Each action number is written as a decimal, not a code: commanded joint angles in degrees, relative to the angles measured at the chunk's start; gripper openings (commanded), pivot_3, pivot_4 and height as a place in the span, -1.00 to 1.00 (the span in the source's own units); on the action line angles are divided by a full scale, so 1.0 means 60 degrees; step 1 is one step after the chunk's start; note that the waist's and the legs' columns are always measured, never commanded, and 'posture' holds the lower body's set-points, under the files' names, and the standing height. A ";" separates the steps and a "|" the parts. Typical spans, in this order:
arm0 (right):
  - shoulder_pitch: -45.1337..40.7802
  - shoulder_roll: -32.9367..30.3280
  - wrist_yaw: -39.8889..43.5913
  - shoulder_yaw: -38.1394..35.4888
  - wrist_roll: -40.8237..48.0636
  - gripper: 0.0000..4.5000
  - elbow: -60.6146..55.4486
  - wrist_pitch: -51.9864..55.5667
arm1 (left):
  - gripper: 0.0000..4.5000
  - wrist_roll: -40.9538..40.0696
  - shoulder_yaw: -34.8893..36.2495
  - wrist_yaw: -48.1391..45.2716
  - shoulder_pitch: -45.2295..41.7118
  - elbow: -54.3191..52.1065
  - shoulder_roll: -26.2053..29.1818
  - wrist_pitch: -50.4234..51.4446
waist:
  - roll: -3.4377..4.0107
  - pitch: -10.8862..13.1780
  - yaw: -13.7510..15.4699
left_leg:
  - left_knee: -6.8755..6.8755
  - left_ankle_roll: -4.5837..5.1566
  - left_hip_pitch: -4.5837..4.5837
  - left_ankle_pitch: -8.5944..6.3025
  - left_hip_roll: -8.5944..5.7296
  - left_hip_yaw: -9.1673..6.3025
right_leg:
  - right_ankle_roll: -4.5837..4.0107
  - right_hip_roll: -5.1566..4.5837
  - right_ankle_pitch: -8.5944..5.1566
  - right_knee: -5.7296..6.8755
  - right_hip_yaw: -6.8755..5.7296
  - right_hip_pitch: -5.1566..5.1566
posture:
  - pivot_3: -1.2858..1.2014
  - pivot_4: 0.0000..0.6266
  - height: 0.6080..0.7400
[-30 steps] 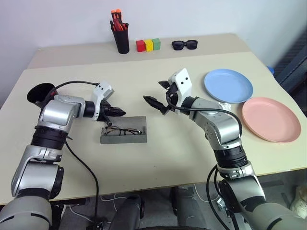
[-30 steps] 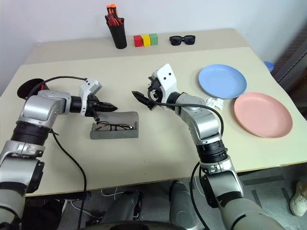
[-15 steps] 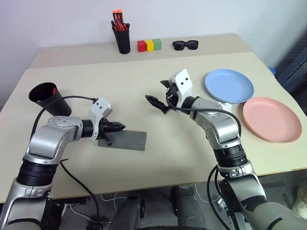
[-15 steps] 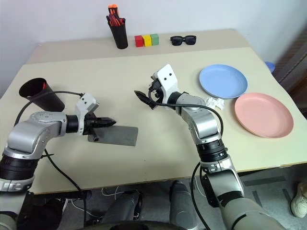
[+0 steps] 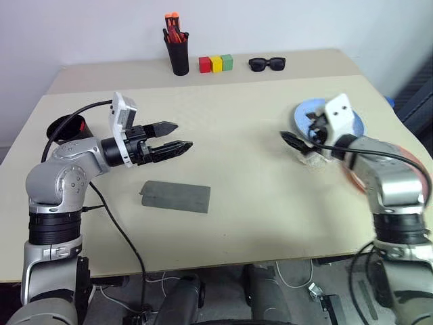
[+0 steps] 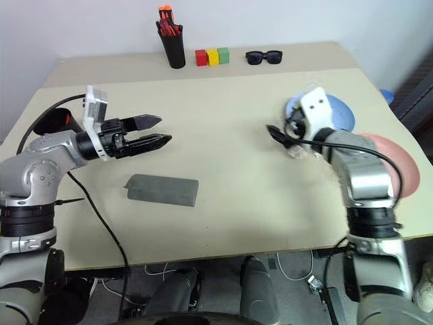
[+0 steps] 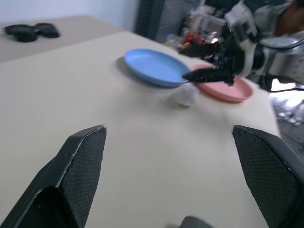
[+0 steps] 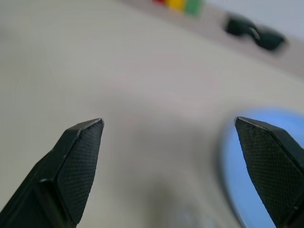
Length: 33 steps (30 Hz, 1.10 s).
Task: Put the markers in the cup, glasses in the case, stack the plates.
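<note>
left gripper [image 5: 177, 135]: fingers apart, empty, left-centre | right gripper [image 5: 292, 140]: fingers apart, empty, beside blue plate [image 5: 303, 112] at right | grey case [image 5: 175, 197]: shut, lower centre-left | black cup [image 5: 66, 126]: far left

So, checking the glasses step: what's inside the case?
The case lies shut on the table, so its inside is hidden; no glasses lie beside it.

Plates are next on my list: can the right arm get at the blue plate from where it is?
Probably yes. The right pincer hangs open just beside the blue plate, with bare table around it. Only a small crumpled white wad lies near the plate's edge; it might get nudged.
</note>
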 commanded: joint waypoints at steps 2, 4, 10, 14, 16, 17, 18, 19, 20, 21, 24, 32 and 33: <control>0.1281 -0.1181 0.0397 -0.1138 0.0233 1.00 -0.0931 0.0731 | 0.98 -0.0416 0.0003 -0.0669 -0.0262 0.0409 0.0031 -0.0378 | -0.0001 0.0000 -0.0002 | 0.0002 0.0002 0.0004 -0.0001 0.0002 0.0007 | 0.0000 0.0000 0.0000 -0.0001 0.0002 0.0006 | 0.03 -0.52 1.00; 0.2194 -0.1593 0.0399 -0.1471 0.0072 1.00 -0.0906 0.0875 | 0.98 -0.0451 -0.0168 -0.1058 -0.0247 0.0622 0.0132 -0.0380 | -0.0003 -0.0001 -0.0004 | 0.0002 0.0006 0.0007 -0.0004 0.0003 0.0008 | 0.0001 0.0001 0.0000 -0.0002 0.0002 0.0010 | 0.03 -0.52 1.00; 0.3115 -0.1816 -0.0158 -0.1702 -0.0318 1.00 -0.0119 0.1016 | 0.98 -0.0311 -0.0482 -0.1775 -0.0307 0.1025 0.0269 -0.0728 | -0.0003 -0.0001 -0.0049 | 0.0012 0.0012 0.0033 -0.0005 0.0008 0.0024 | 0.0004 0.0000 0.0001 -0.0038 0.0005 0.0055 | 0.03 -0.52 1.00; 0.3093 -0.1769 -0.0404 -0.1492 -0.0509 0.62 0.0585 0.1123 | 1.00 -0.0168 -0.0619 -0.1816 -0.0279 0.1079 0.0360 -0.0802 | -0.0003 -0.0001 -0.0005 | 0.0015 0.0012 0.0035 -0.0005 0.0013 0.0022 | 0.0004 0.0004 0.0001 -0.0043 0.0004 0.0063 | 0.03 -0.52 1.00; 0.2986 -0.1760 -0.0518 -0.1426 -0.0597 0.21 0.0840 0.1145 | 1.00 -0.0205 -0.0612 -0.1786 -0.0237 0.1027 0.0393 -0.0829 | -0.0003 -0.0001 0.0003 | 0.0015 0.0012 0.0032 -0.0005 0.0012 0.0022 | 0.0004 0.0002 0.0002 -0.0049 0.0004 0.0063 | 0.03 -0.52 1.00; 0.2918 -0.1785 -0.0538 -0.1381 -0.0647 -0.09 0.0989 0.1079 | 1.00 -0.0204 -0.0620 -0.1799 -0.0195 0.0993 0.0441 -0.0834 | -0.0003 -0.0001 0.0005 | 0.0015 0.0013 0.0031 -0.0005 0.0013 0.0022 | 0.0005 0.0002 0.0002 -0.0052 0.0004 0.0063 | 0.03 -0.52 1.00; 0.2859 -0.1810 -0.0553 -0.1356 -0.0679 -0.30 0.1100 0.1042 | 1.00 -0.0217 -0.0613 -0.1796 -0.0164 0.0962 0.0469 -0.0823 | -0.0003 -0.0001 0.0005 | 0.0015 0.0013 0.0032 -0.0005 0.0013 0.0021 | 0.0006 0.0002 0.0003 -0.0055 0.0004 0.0065 | 0.03 -0.52 1.00; 0.2800 -0.1841 -0.0571 -0.1329 -0.0715 -0.54 0.1183 0.1010 | 1.00 -0.0226 -0.0598 -0.1775 -0.0148 0.0946 0.0478 -0.0822 | -0.0003 -0.0001 0.0005 | 0.0015 0.0013 0.0032 -0.0005 0.0013 0.0021 | 0.0008 0.0002 0.0004 -0.0058 0.0004 0.0067 | 0.03 -0.52 1.00; 0.2713 -0.1866 -0.0559 -0.1329 -0.0709 -0.77 0.1256 0.1014 | 1.00 -0.0238 -0.0579 -0.1770 -0.0124 0.0932 0.0489 -0.0831 | -0.0003 -0.0001 0.0005 | 0.0015 0.0013 0.0032 -0.0005 0.0013 0.0021 | 0.0008 0.0002 0.0005 -0.0058 0.0004 0.0067 | 0.03 -0.52 1.00; 0.2634 -0.1881 -0.0538 -0.1346 -0.0682 -0.98 0.1296 0.1035 | 1.00 -0.0255 -0.0560 -0.1762 -0.0108 0.0930 0.0496 -0.0833 | -0.0003 -0.0001 0.0005 | 0.0015 0.0013 0.0033 -0.0005 0.0013 0.0021 | 0.0009 0.0002 0.0005 -0.0058 0.0004 0.0067 | 0.03 -0.52 1.00; 0.2333 -0.1996 -0.0596 -0.1339 -0.0778 -0.98 0.1452 0.0892 | 1.00 -0.0204 -0.0502 -0.1716 -0.0079 0.1036 0.0494 -0.0991 | -0.0005 -0.0002 0.0005 | 0.0015 0.0013 0.0036 -0.0005 0.0013 0.0019 | 0.0010 0.0003 0.0005 -0.0061 0.0003 0.0073 | 0.03 -0.52 1.00; -0.0617 -0.1585 -0.1313 -0.1008 -0.1048 -0.98 0.2950 -0.1500 | 1.00 -0.0313 -0.0402 -0.1417 0.0036 0.1064 0.0331 -0.1221 | 0.0005 0.0000 -0.0093 | 0.0014 0.0014 0.0036 -0.0006 0.0016 0.0027 | 0.0013 0.0008 0.0013 -0.0076 0.0004 0.0073 | 0.03 -0.52 1.00; -0.0993 -0.1490 -0.1228 -0.0708 -0.1196 -0.98 0.3266 -0.1976 | 1.00 -0.0343 -0.0399 -0.1361 0.0085 0.1006 0.0297 -0.1205 | 0.0005 0.0000 -0.0101 | 0.0010 0.0014 0.0037 -0.0006 0.0020 0.0027 | 0.0013 0.0012 0.0013 -0.0076 0.0004 0.0072 | 0.03 -0.52 1.00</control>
